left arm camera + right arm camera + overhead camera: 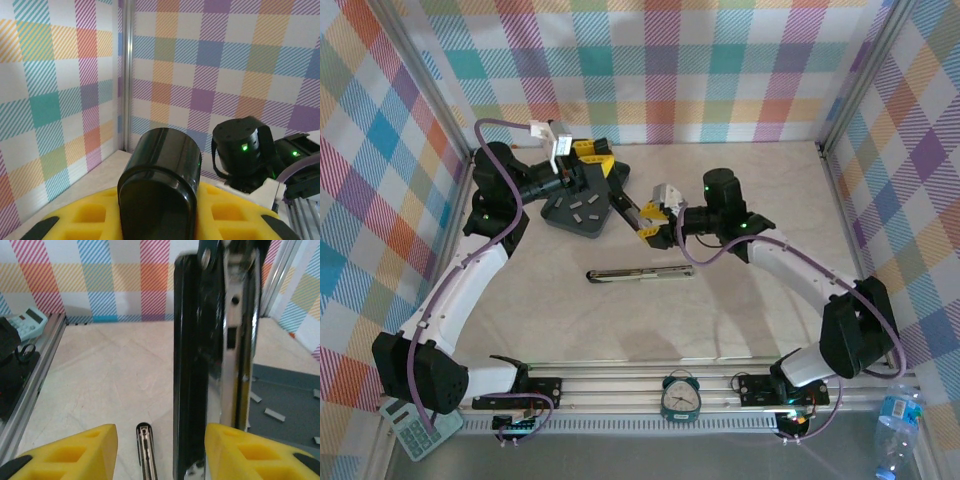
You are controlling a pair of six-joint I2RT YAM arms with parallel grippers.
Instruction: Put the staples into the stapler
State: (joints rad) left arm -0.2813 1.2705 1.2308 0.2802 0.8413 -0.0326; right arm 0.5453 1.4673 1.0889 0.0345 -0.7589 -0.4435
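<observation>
The stapler (623, 203) is a long black and chrome bar held off the table between both grippers. My left gripper (592, 165) is shut on its rounded black end (160, 170). In the right wrist view the stapler (195, 365) stands between the yellow fingers of my right gripper (161, 440), close against the right finger (240, 450) with a gap to the left one. Small silvery staples (582, 205) lie loose in a dark grey tray (560, 215), and a few staples (274, 414) show beside the stapler. My right gripper (648, 222) hovers by the tray's right edge.
A slim black-and-silver bar (640, 273) lies flat mid-table, and its tip (145, 450) sits under my right gripper. A small clock (680, 395), a calculator (418, 428) and a water bottle (895, 430) sit at the near edge. Checkered walls enclose three sides.
</observation>
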